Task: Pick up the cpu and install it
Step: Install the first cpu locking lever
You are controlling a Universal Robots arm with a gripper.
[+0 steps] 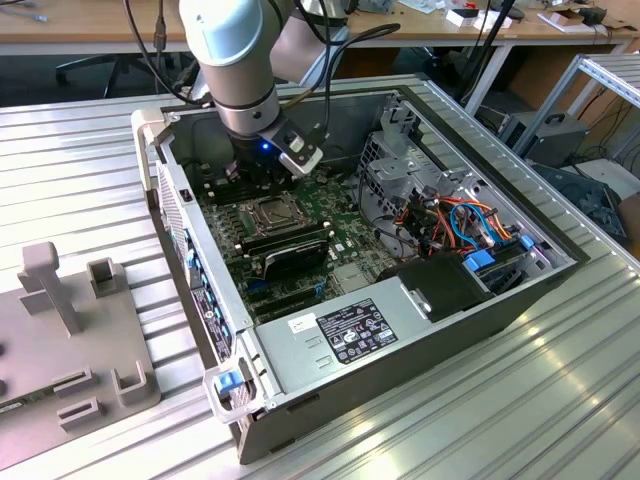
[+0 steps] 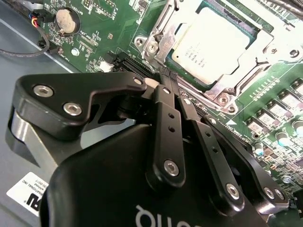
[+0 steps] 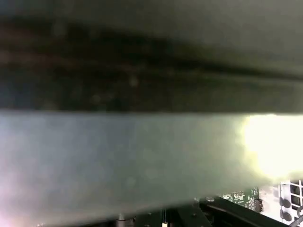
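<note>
Seated flat in the socket frame [image 2: 222, 52] on the green motherboard [image 2: 109, 28], in the second wrist view: the cpu [image 2: 213, 45], silver-grey top up, metal frame around its edges. Just beside it and nearer the camera, the gripper [image 2: 163, 75], fingers [image 2: 165, 118] pressed together, tips meeting in a narrow point with nothing pinched between them. Close to the near edge of the frame with those tips, but apart from the chip itself; whether touching the board or frame, cannot tell. Also on the board in that view, a round coin battery [image 2: 66, 21], away from the socket, at the upper left. In the exterior view, low inside the open computer case [image 1: 400, 330] at its far end, the gripper [image 1: 262, 168] under the grey arm [image 1: 235, 60], a small blue light on its body. Directly nearer than it, the socket with the cpu [image 1: 272, 212] in the middle of the board, and nearer still the long black memory sticks [image 1: 290, 248]. Toward the exterior view's right inside the case, a tangle of orange and blue cables [image 1: 470, 225]. On the ribbed metal table [image 1: 500, 420] at the exterior view's left, a grey fixture block [image 1: 70, 330], well apart from the case.
</note>
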